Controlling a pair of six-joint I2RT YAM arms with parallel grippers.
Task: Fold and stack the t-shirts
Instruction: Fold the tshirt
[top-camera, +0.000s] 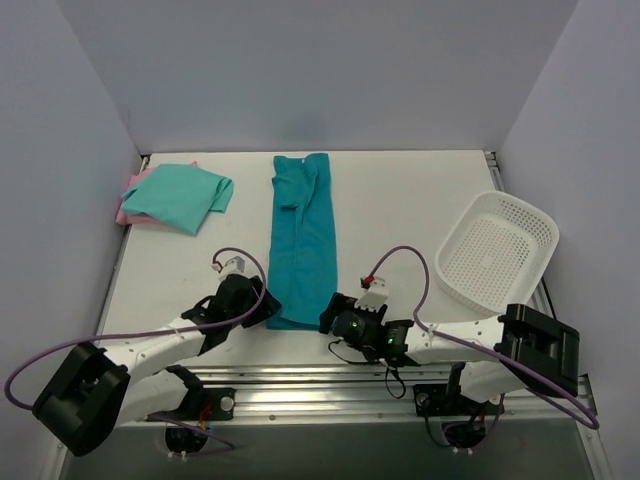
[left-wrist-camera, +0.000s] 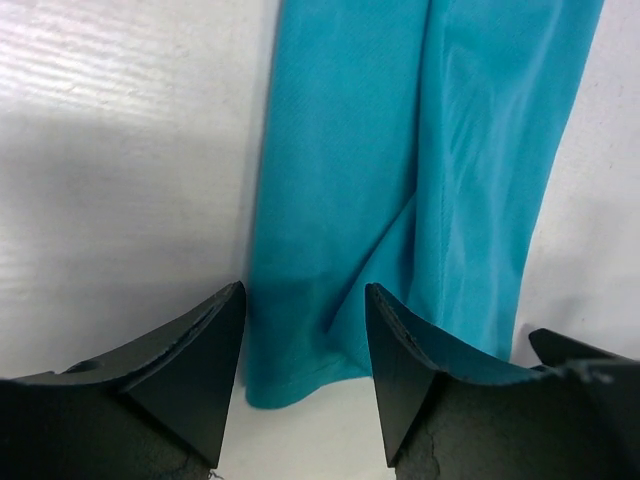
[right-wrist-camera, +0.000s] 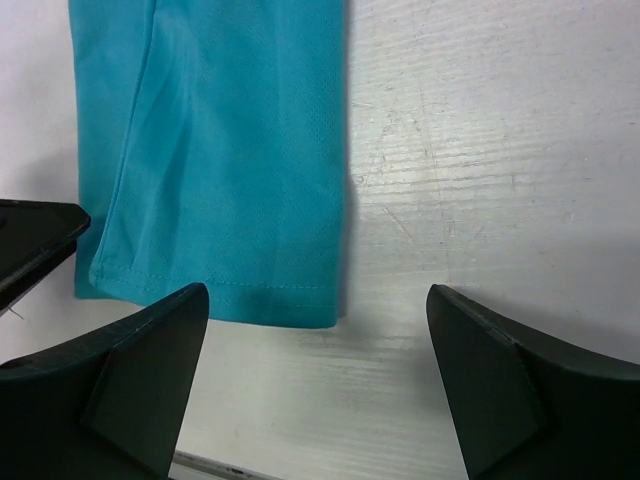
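Observation:
The deep teal t-shirt (top-camera: 303, 240) lies flat on the table, folded into a long narrow strip running from back to front. My left gripper (top-camera: 264, 301) is open at its near left corner; in the left wrist view (left-wrist-camera: 305, 290) the teal cloth (left-wrist-camera: 400, 150) and its hem corner lie between the fingers. My right gripper (top-camera: 332, 316) is open at the near right corner; in its wrist view (right-wrist-camera: 318, 292) the teal hem (right-wrist-camera: 220, 150) reaches between the fingers. The mint green t-shirt (top-camera: 181, 197) lies folded at the back left on the pale pink t-shirt (top-camera: 124, 212).
A white perforated basket (top-camera: 497, 248) stands tilted at the right edge. The table's near edge with a metal rail (top-camera: 330, 375) is just in front of both grippers. White walls close the back and sides. The two grippers are close together, each showing in the other's wrist view.

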